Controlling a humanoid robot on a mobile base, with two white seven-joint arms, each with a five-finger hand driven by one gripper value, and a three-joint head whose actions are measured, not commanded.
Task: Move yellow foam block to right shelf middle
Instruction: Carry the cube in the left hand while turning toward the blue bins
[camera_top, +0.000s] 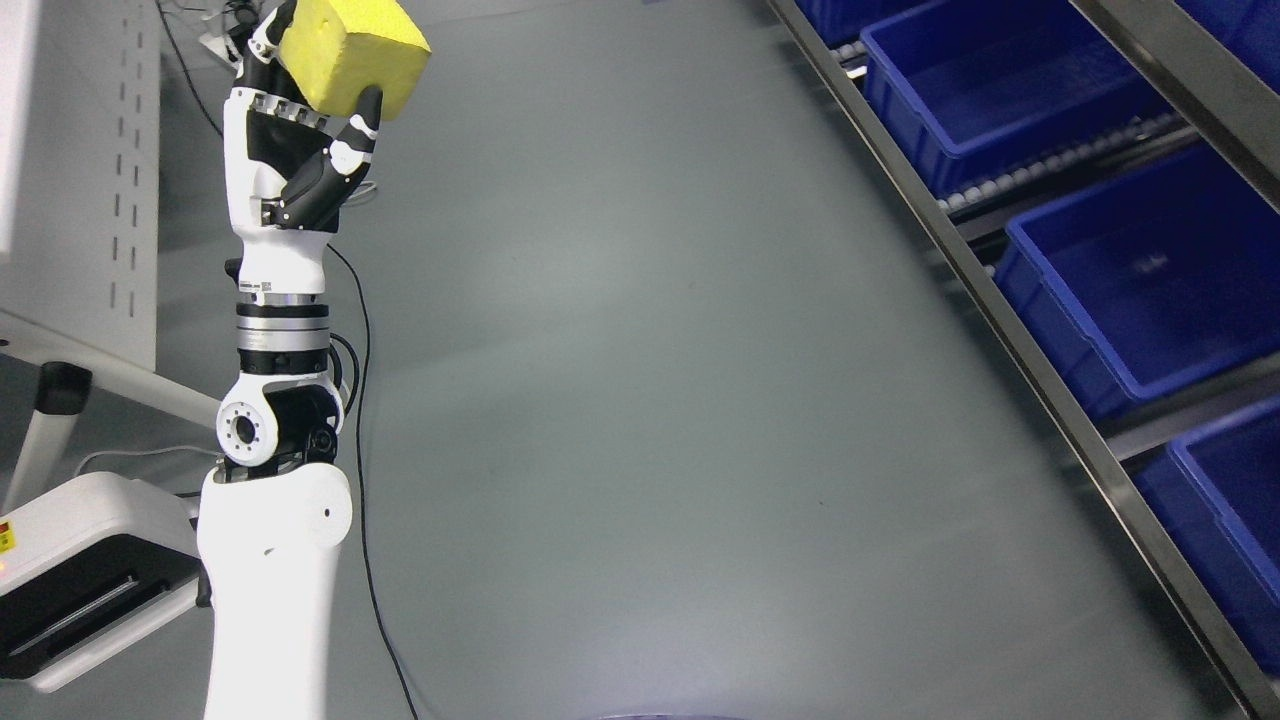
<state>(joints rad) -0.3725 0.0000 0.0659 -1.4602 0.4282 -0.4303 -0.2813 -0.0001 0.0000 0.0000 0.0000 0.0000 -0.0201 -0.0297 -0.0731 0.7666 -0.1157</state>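
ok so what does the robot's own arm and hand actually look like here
Only the left arm shows. It has a glossy white shell, a black elbow joint with a round silver cap ringed by small holes, and banded silver rings with a small label at the wrist. The left hand is white and black, with black fingers that have white knuckle segments. A thin black cable runs alongside the arm.
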